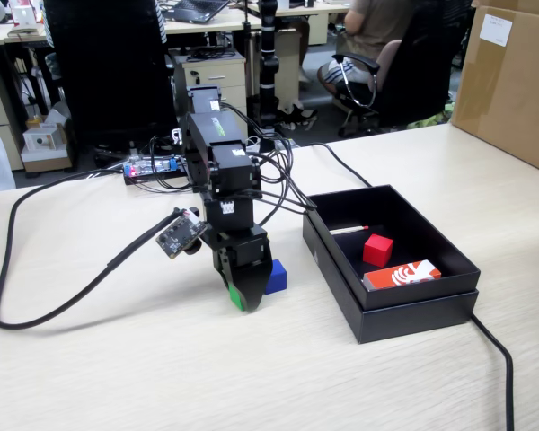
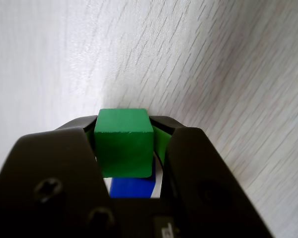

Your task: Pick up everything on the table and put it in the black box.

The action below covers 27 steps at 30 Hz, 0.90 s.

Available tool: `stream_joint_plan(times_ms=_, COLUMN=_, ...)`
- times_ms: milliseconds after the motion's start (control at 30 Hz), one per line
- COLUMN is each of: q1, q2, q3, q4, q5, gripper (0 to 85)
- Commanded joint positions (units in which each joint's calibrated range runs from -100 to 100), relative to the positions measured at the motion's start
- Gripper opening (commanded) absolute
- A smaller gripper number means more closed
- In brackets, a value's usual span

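The matte black plastic claw (image 2: 125, 130) pinches the smooth green cube (image 2: 124, 143) squarely between its jaws, low over the pale wood-grain table (image 1: 144, 359). A blue cube (image 1: 275, 277) sits just beside it; a red cube (image 1: 377, 250) lies inside the black cardboard box (image 1: 413, 314).

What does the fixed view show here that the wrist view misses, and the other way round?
Only the fixed view shows the black box, with a red cube and a red-and-white packet inside, plus the black cable and the brown carton. Only the wrist view shows the jaws pressed against both sides of the green cube. Both show the gripper low over the table and the blue cube right behind it.
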State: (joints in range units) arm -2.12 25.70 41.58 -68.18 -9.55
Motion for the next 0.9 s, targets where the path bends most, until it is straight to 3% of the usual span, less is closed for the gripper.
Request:
stream_joint_plan(times_ms=0, q1=0.83, q2=-17.95, q3=1.67, q4=-0.29, q5=0.05, gripper=13.8)
stream_joint_plan(times_ms=167, q1=6.64, q2=-32.41, q3=3.93, q4=-0.29, q5=2.69, gripper=13.8)
stream_joint_plan(times_ms=467, q1=16.85, q2=-19.21, q3=6.74, q4=-0.29, q5=11.87, gripper=14.0)
stream_joint_plan(times_ms=867, q1=18.95, q2=-4.75, q3=11.19, q4=-0.29, q5=14.41, gripper=14.8)
